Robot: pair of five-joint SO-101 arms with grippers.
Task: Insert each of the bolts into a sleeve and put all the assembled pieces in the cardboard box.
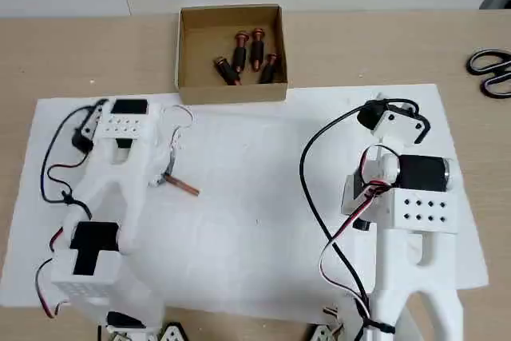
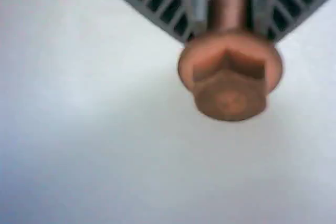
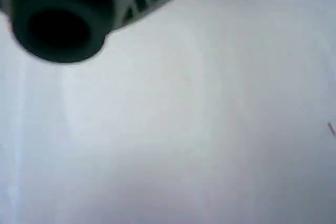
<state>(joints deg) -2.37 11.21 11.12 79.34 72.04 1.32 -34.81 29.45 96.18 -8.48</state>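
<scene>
- The left gripper (image 1: 165,175) pinches a copper bolt (image 1: 185,187) by its shank. The left wrist view shows ribbed jaws pressed on either side of the shank, with the flanged hex head (image 2: 229,80) jutting free beyond them.
- Gripped this way, one end of the bolt points out to the right across the white sheet (image 1: 255,237), probably so it can be offered to the other arm.
- The right gripper (image 1: 363,212) is closed on a black sleeve (image 3: 58,24). Its round open bore faces outward past the ribbed jaw, and the sheet shows beneath it.
- Leaving the bore uncovered looks deliberate, since the bolt needs an unobstructed mouth to enter.
- The bolt sits on the left of the sheet and the sleeve on the right, well apart, with bare sheet between them. I judge that insertion has not begun and that the two parts need to be brought together and lined up along one axis.
- The cardboard box (image 1: 182,53) sits at the far edge of the sheet, midway between the arms, where either could likely reach it.
- Four assembled pieces (image 1: 247,57) already lie inside the box, black sleeves with copper ends showing. The pair now in the grippers seems to be the last one.
- A pair of scissors (image 1: 491,72) lies on the wooden table (image 1: 80,53) at the far right, away from the work.
</scene>
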